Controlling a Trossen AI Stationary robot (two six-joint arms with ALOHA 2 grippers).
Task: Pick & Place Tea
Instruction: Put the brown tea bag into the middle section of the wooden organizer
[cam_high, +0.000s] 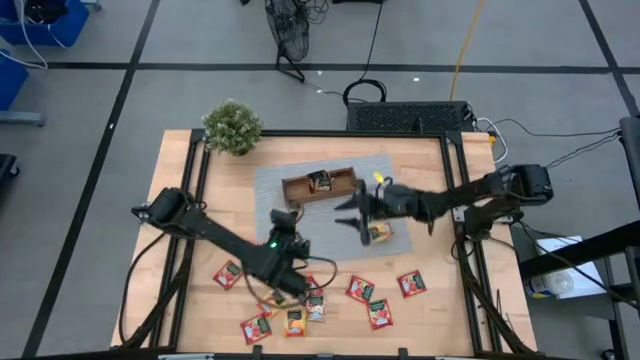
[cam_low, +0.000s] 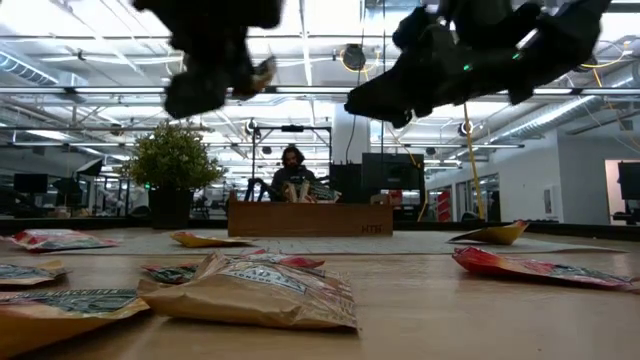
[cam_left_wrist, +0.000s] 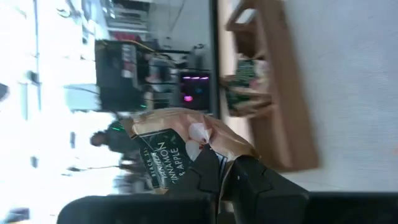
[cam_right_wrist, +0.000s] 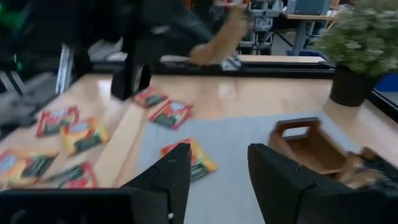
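The left pincer (cam_left_wrist: 224, 171) pinches a crinkled tan foil tea packet (cam_left_wrist: 177, 140) at lower centre, while the right pincer (cam_right_wrist: 214, 165) is partly open over the grey mat (cam_right_wrist: 261, 186).

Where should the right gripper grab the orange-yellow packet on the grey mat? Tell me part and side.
Pinch one edge, coming straight down from above. The orange-yellow packet lies flat on the grey mat, so a level approach would likely slide over it. The open right gripper hangs close by.

wooden tray (cam_right_wrist: 314, 149) blurred and its contents unreadable in the right wrist view; left end effector (cam_low: 215, 85) cropped by the low view's top edge.
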